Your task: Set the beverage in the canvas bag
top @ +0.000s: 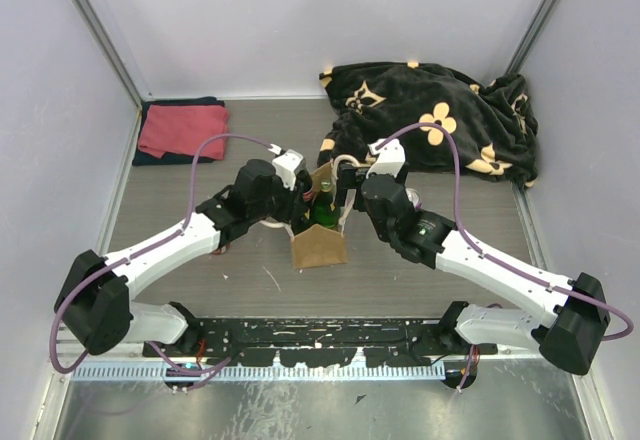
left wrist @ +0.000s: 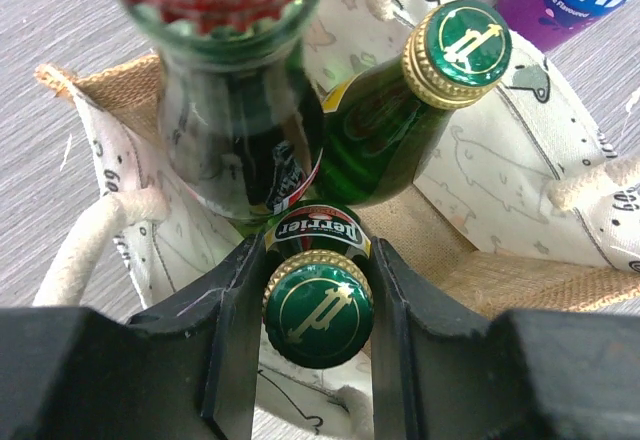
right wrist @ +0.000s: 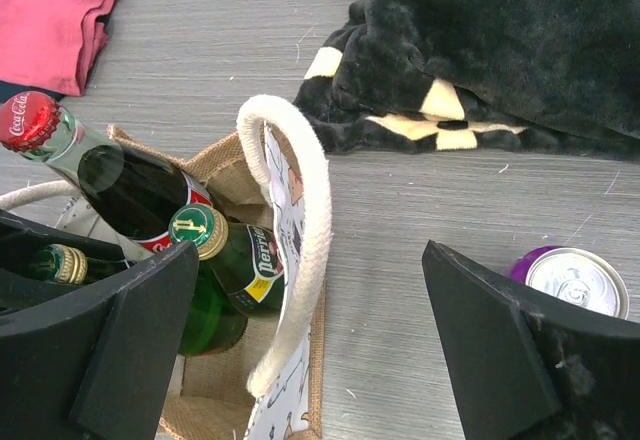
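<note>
At far left, the red cloth [top: 182, 130] lies well apart from the work and plays no part.

My left pincer [left wrist: 318, 270] is closed on the green bottle [left wrist: 319, 308], one finger against each side of the neck just under the cap. The bottle stands upright, its body down inside the canvas bag [top: 320, 248] at the table centre. It sits beside a cola bottle [left wrist: 235, 130] and a second green bottle [left wrist: 400, 130], which leans across the bag.

Step in hand, as I judge it: the beverage is in the bag but not yet released.

Next move: part the left fingers only enough to free the neck, then lift straight up. The neighbouring bottles and the rope loops crowd the exit.

My right pincer [right wrist: 310, 310] is spread wide and grips nothing. A rope handle [right wrist: 300, 220] and the bag's near wall stand between its fingers; I cannot tell whether either finger touches them.

Further right, a purple can [right wrist: 575, 278] stands on the table. The black blanket [top: 440, 120] lies beyond it.
</note>
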`<move>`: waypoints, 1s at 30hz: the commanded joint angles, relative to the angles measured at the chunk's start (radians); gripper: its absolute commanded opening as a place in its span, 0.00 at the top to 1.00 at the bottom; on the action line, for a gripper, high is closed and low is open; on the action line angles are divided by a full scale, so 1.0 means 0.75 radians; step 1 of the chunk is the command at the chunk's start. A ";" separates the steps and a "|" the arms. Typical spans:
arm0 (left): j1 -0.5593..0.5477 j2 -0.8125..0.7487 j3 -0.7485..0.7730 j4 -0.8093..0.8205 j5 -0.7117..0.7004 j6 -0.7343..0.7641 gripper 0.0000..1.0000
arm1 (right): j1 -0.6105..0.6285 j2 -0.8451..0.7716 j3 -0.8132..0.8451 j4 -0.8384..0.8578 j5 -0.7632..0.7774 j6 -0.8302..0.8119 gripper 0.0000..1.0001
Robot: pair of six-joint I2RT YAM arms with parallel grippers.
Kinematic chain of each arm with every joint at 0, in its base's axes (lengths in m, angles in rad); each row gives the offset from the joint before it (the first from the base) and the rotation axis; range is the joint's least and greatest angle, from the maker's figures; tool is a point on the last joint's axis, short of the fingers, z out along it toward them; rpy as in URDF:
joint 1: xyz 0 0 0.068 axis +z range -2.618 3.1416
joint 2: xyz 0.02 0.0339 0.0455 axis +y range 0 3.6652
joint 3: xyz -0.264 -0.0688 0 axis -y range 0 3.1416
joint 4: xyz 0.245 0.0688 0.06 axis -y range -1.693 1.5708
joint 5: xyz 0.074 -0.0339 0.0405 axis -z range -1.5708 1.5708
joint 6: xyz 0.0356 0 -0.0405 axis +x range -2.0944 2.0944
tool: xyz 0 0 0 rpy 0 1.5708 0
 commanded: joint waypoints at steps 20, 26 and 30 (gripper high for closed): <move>-0.084 0.062 0.143 -0.023 -0.105 0.121 0.39 | 0.006 -0.150 -0.060 0.036 0.084 -0.006 0.00; -0.096 0.005 0.139 -0.070 -0.087 0.118 0.25 | 0.006 -0.142 -0.059 0.035 0.087 -0.006 0.00; -0.106 -0.026 0.146 -0.082 -0.082 0.108 0.24 | 0.005 -0.140 -0.053 0.035 0.087 -0.006 0.00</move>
